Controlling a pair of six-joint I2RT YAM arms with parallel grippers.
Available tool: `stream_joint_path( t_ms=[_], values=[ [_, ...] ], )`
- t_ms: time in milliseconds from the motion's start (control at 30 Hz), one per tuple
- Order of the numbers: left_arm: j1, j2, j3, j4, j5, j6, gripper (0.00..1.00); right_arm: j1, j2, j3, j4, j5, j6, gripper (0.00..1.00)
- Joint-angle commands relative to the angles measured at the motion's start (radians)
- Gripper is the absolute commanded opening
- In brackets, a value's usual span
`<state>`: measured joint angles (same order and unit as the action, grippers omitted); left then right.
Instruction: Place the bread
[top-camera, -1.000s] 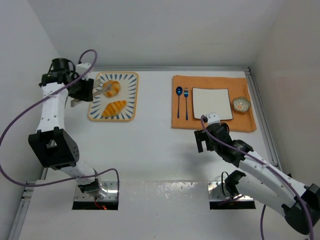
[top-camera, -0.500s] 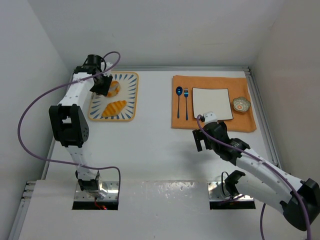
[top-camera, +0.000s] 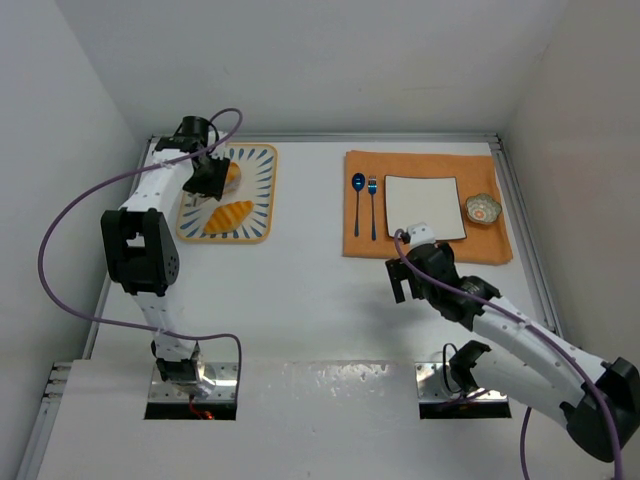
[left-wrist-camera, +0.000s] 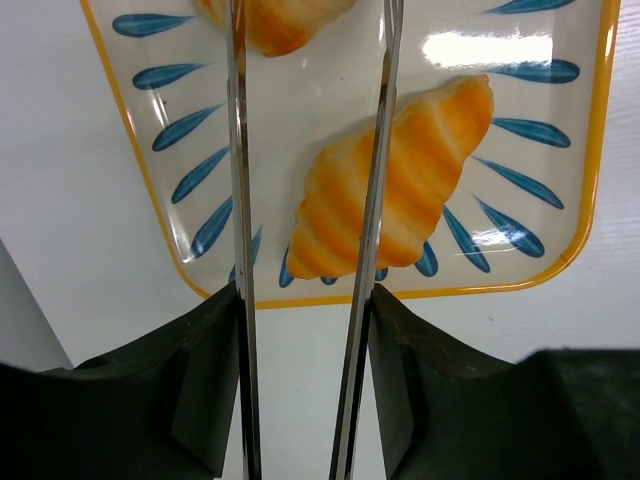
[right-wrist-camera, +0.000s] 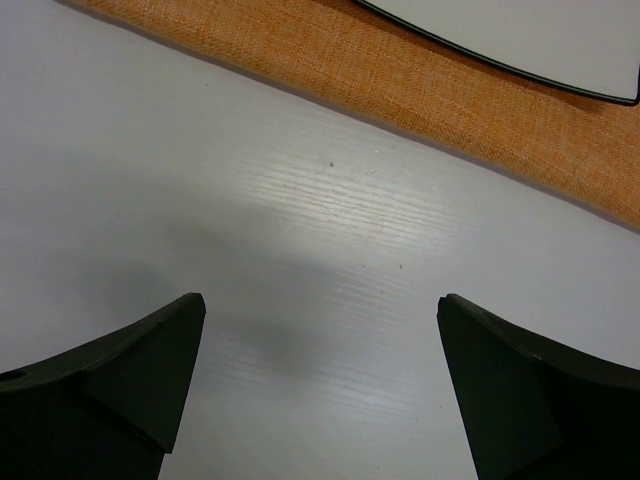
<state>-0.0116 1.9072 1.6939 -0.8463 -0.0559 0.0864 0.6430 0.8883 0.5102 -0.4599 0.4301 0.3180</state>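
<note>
The oval scored loaf (top-camera: 228, 215) and the round bun (top-camera: 231, 174) lie on a blue-and-yellow patterned tray (top-camera: 262, 190) at the back left. My left gripper (top-camera: 205, 178) is part open around metal tongs (left-wrist-camera: 238, 150) and hovers over the tray. In the left wrist view (left-wrist-camera: 300, 300) the tong blades stand apart, one crossing over the loaf (left-wrist-camera: 420, 170), with the bun (left-wrist-camera: 290, 25) at the top edge. My right gripper (top-camera: 402, 282) is open and empty above bare table, just in front of the orange placemat (top-camera: 440, 250); the right wrist view (right-wrist-camera: 320, 310) shows the same.
A white square plate (top-camera: 424, 207) sits on the placemat, with a blue spoon (top-camera: 357, 195) and fork (top-camera: 372, 205) to its left and a small patterned bowl (top-camera: 483, 209) to its right. Walls close the table on the left, back and right.
My left arm swung in from the tray's left side and now stands over it with the tongs pointing down. The right arm has barely shifted.
</note>
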Motion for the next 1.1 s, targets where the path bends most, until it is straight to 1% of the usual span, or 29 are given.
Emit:
stream_joint_path(
  t_ms=[0,167,233,267,367,400,433,533,633,733,767,833,867,900,933,967,1033,1067],
  values=[
    [0.009,-0.024,0.003,0.004,0.048,-0.037,0.54,-0.003,-0.031,0.028,0.004,0.024,0.021,0.99],
    [0.009,-0.002,0.013,0.004,0.018,-0.028,0.54,-0.002,-0.031,0.019,0.01,0.027,0.021,0.99],
    [-0.001,0.024,0.035,0.004,0.008,-0.028,0.48,-0.003,-0.026,0.019,0.015,0.029,0.015,0.99],
    [-0.001,0.042,0.035,0.004,0.008,-0.028,0.41,-0.003,-0.023,0.021,0.017,0.033,0.007,0.99],
    [-0.001,0.065,0.046,0.004,-0.012,-0.019,0.25,-0.003,-0.015,0.028,0.026,0.035,0.001,0.99],
    [-0.001,0.076,0.056,0.004,-0.012,-0.019,0.08,-0.003,-0.015,0.031,0.026,0.036,0.0,0.99],
    [-0.001,0.076,0.067,0.004,-0.025,-0.019,0.0,-0.003,-0.012,0.034,0.026,0.038,0.0,0.99],
    [-0.001,0.046,0.079,-0.005,-0.025,-0.008,0.0,-0.002,-0.012,0.039,0.026,0.041,-0.002,0.99],
    [-0.001,0.003,0.146,-0.017,0.013,0.001,0.0,-0.009,-0.017,0.039,0.011,0.062,0.025,0.99],
    [-0.05,-0.068,0.203,-0.026,0.022,0.024,0.0,-0.037,-0.014,0.056,-0.023,0.107,0.094,0.99],
    [-0.089,-0.083,0.245,-0.027,0.034,0.036,0.0,-0.046,-0.018,0.059,-0.06,0.114,0.139,0.99],
    [-0.138,-0.12,0.283,-0.037,0.073,0.046,0.0,-0.071,-0.029,0.053,-0.091,0.143,0.165,0.99],
    [-0.195,-0.129,0.311,-0.037,0.086,0.046,0.0,-0.078,-0.034,0.048,-0.121,0.162,0.217,0.99],
    [-0.227,-0.129,0.322,-0.037,0.103,0.046,0.0,-0.094,-0.06,0.038,-0.161,0.236,0.239,0.99],
    [-0.261,-0.129,0.331,-0.037,0.144,0.046,0.0,-0.095,-0.071,0.033,-0.184,0.269,0.284,0.99],
    [-0.339,-0.119,0.354,-0.037,0.165,0.055,0.0,-0.103,-0.084,0.028,-0.224,0.298,0.33,0.99],
    [-0.421,-0.056,0.378,-0.037,0.21,0.074,0.0,-0.12,-0.132,0.002,-0.272,0.396,0.371,0.99],
    [-0.494,-0.027,0.412,-0.037,0.228,0.075,0.0,-0.126,-0.147,-0.021,-0.278,0.415,0.374,0.99]
  ],
)
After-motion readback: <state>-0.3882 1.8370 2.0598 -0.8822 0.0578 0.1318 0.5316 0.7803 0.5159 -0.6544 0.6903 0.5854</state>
